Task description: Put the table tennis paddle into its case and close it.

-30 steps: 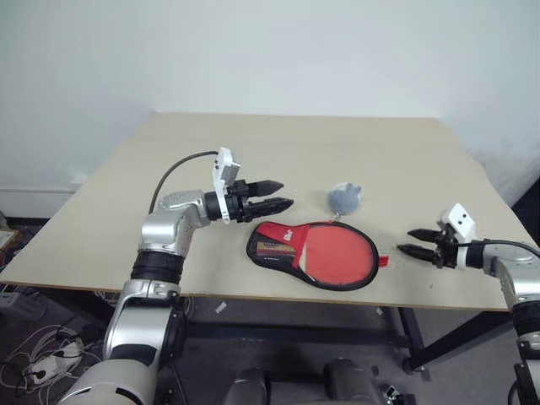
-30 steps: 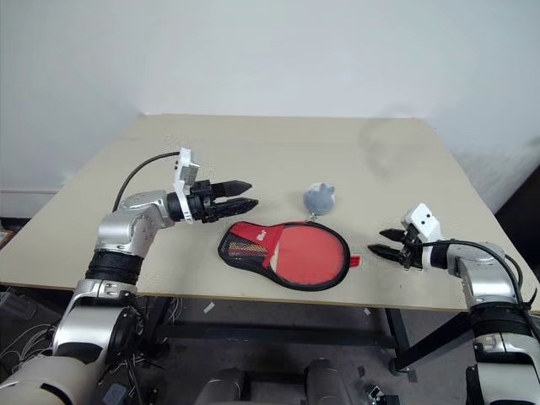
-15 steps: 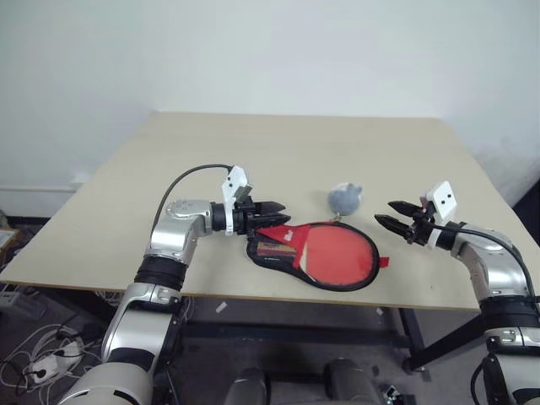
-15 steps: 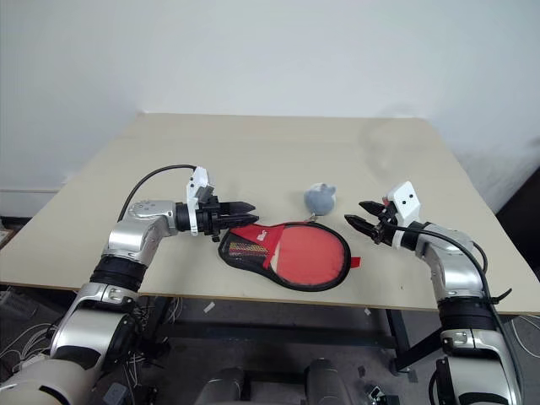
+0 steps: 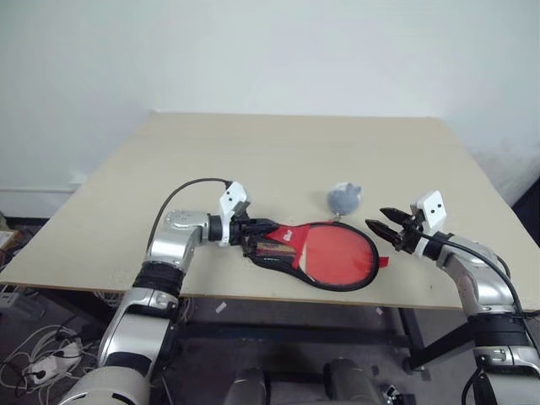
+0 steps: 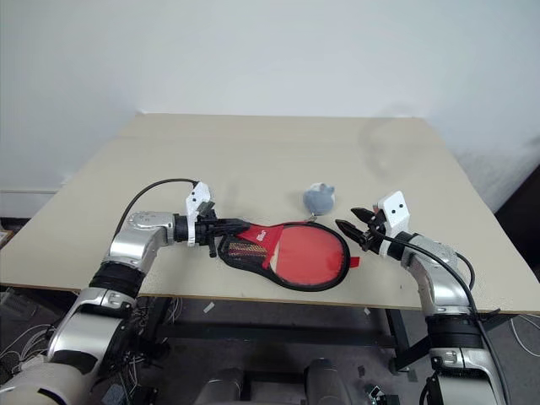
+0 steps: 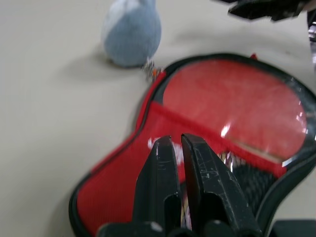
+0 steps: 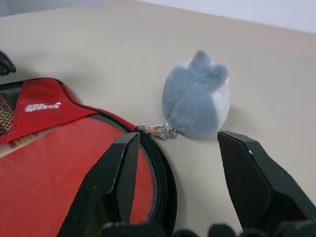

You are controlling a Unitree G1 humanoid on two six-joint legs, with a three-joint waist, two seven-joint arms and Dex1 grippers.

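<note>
Red and black, lying flat near the front edge of the worktop (image 5: 278, 152): one case (image 5: 314, 255), clear side up, black zipper edge all round. Inside it, behind the clear plastic, one table tennis paddle (image 5: 337, 256), red round face toward the robot's right, light wooden handle only just showing under the red panel toward the left. Hard to tell how far the zipper is done up.

At the narrow handle end of the case: left claw (image 5: 256, 229), shut tight, pointing to the robot's right and a bit down. In the left wrist view, two black fingers (image 7: 163, 182) pressed nearly together, tips right over the red panel with the white writing. Cannot tell if any fabric is pinched between them or if the tips just rest on it.

At the round end of the case: right claw (image 5: 381, 226), partly open, gripping nothing, tips just beside the rim and not touching it. In the right wrist view, a wide gap between its two fingers (image 8: 121, 168), with the case rim and a small silver chain showing in that gap.

Just behind the case: one small grey fluffy toy (image 5: 344, 197), joined to the zipper by that chain.

Count: one case, one paddle, one toy, two claws.
</note>
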